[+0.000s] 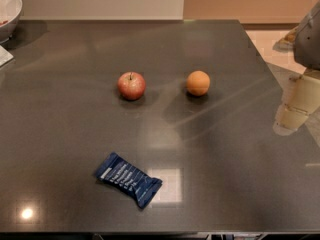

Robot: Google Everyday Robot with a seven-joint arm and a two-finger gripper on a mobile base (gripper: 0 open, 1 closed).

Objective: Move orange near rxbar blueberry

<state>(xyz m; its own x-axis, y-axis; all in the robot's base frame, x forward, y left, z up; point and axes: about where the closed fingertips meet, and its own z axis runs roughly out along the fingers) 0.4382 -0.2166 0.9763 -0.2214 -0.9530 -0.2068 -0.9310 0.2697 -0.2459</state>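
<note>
FAR SIDE OF THE TABLETOP: My claw (291,118) hangs at the right edge of the dark tabletop (230,184), well apart from all three items. From this angle I cannot tell whether it is open or closed, and I can see nothing in it.

The orange (198,82) sits on the far half of the tabletop, right of centre. A red-yellow apple (131,85) stands near it on the left, the two apart and roughly level. The rxbar blueberry (128,178) lies flat and slanted on the near half, left of centre, well apart from both fruits.

By my reading the job is not yet begun, since the orange rests a good way from the bar and must be picked up first. The layout seems meant to test choice, with the apple as a round decoy beside the target. The orange is the item nearest my side, so my approach looks unobstructed. Being round, it may roll if nudged.

A bowl (7,8) pokes in at the far left corner, out of play.
</note>
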